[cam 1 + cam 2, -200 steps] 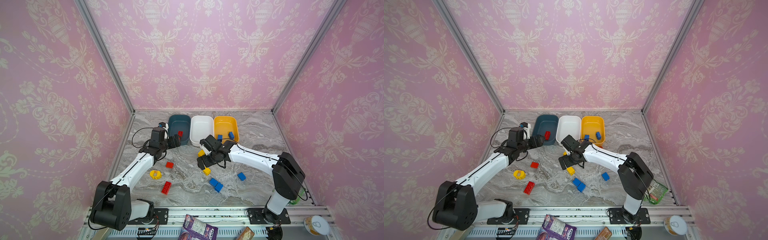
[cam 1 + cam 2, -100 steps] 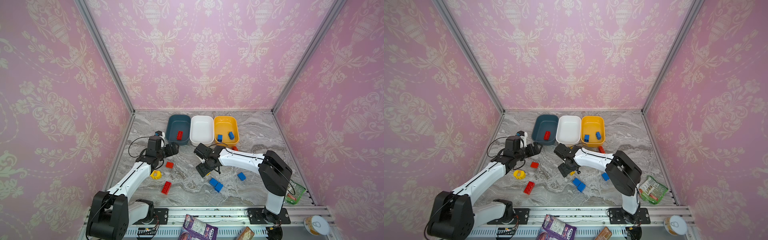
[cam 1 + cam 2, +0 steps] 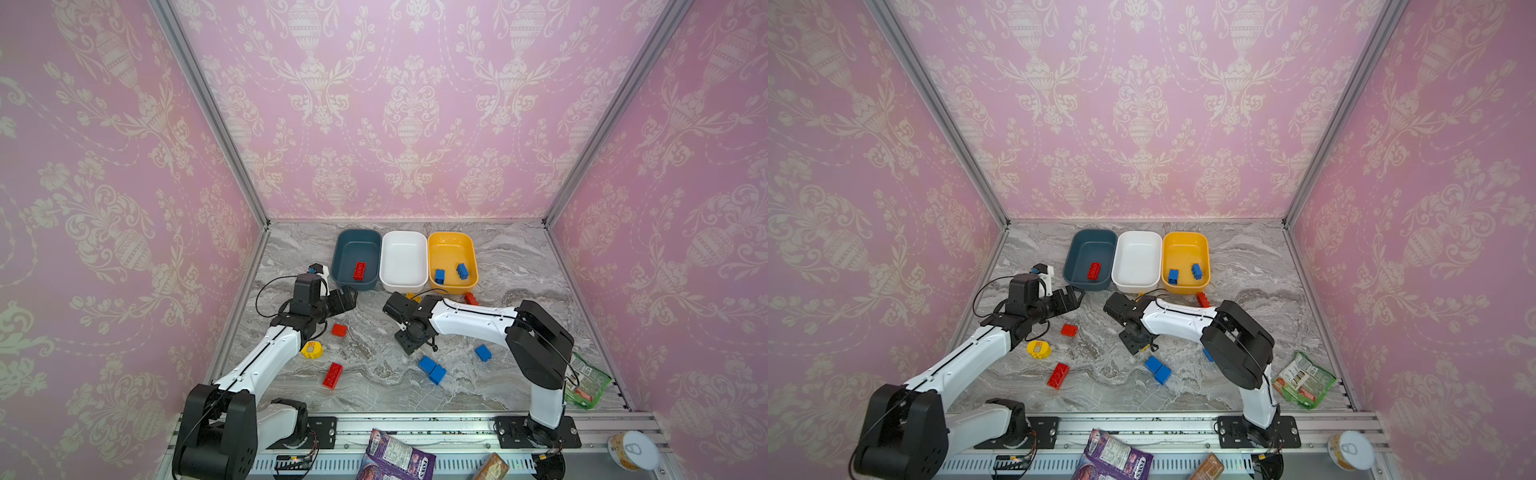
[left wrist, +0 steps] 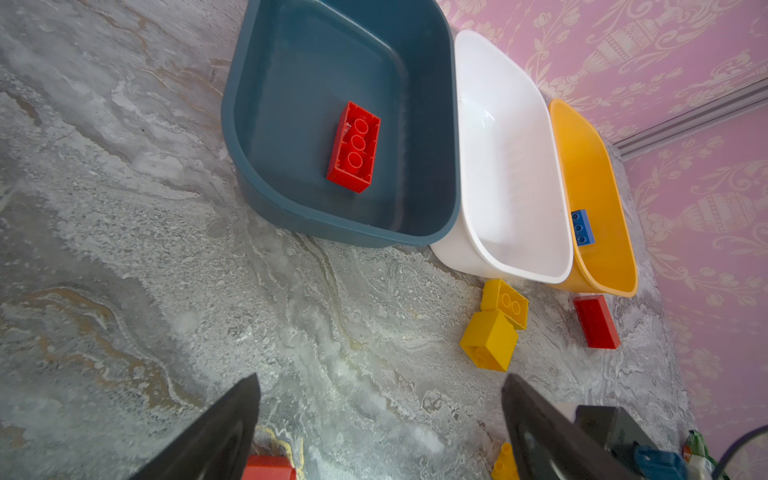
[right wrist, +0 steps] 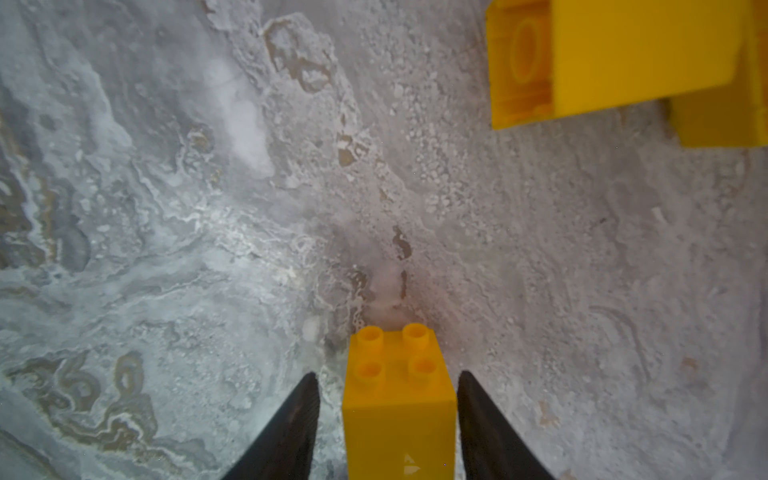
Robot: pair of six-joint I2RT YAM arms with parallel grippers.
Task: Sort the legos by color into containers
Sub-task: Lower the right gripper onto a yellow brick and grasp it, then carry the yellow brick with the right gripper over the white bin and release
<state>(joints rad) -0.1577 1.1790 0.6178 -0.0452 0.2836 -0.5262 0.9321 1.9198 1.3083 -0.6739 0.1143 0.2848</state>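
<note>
My right gripper [image 5: 387, 374] points down at the table's middle [image 3: 411, 338], its jaws straddling a small yellow lego [image 5: 399, 399] with thin gaps on both sides. My left gripper [image 4: 381, 376] hangs open and empty in front of the teal container [image 3: 353, 249], which holds one red lego [image 3: 360, 270]. The white container [image 3: 404, 257] is bare. The yellow container [image 3: 451, 249] holds two blue legos [image 3: 439, 276]. On the table lie red legos [image 3: 339, 330] [image 3: 332, 375] [image 3: 471, 298], a round yellow piece [image 3: 311, 350], blue legos [image 3: 432, 369] [image 3: 482, 352] and two yellow legos [image 4: 505, 303].
A green snack packet [image 3: 586, 380] lies at the front right beside the right arm's base. A purple packet [image 3: 395, 455], a brown one [image 3: 492, 467] and a tin can [image 3: 633, 450] sit on the front rail. Pink walls close in three sides.
My right gripper dropped over the yellow lego and its jaws narrowed around it. My left arm drew back from the teal container toward the front left, still open.
</note>
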